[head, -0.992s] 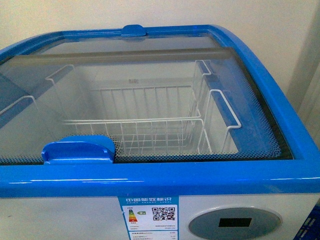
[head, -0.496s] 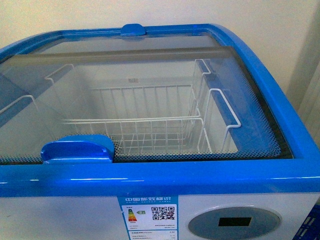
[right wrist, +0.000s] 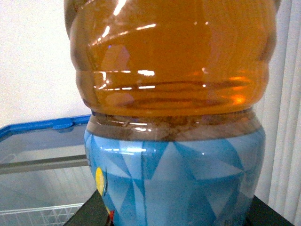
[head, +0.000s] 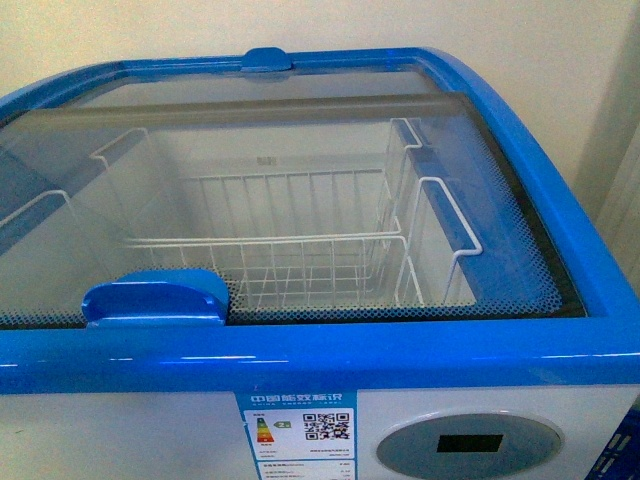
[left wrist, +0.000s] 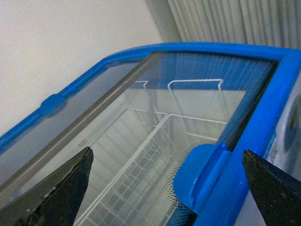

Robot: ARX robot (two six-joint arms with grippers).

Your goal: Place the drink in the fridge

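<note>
The fridge (head: 300,355) stood directly before the robot, a white chest with a thick blue top rim. Its sliding glass lid (head: 250,160) lay over the inside, with a dotted border along the near and right edges. A blue handle (head: 155,298) sat on the near left part of the lid, against the front rim. Through the glass, the white wire baskets (head: 300,235) hung inside the white chamber, and nothing showed in them. On the white front of the fridge there was an energy label (head: 297,432) with a QR code, and beside it, to the right, a round grey display (head: 468,445).

The left pincer (left wrist: 167,153) hovered away from the front rim of the fridge (left wrist: 263,117) and the blue handle (left wrist: 202,174). Its two dark fingers (left wrist: 61,193) stood wide apart and held nothing.

The drink (right wrist: 169,94) was in the right pincer (right wrist: 176,214), very close to that wrist camera. It was a clear plastic bottle with amber liquid and a blue label of triangle shapes. The dark fingers (right wrist: 87,212) of this pincer pressed on both sides of the labelled part, so the pincer was closed around the bottle. The drink was outside the fridge (right wrist: 42,126), whose blue rim and glass lid appeared behind it, against a pale wall (right wrist: 33,56).
</note>
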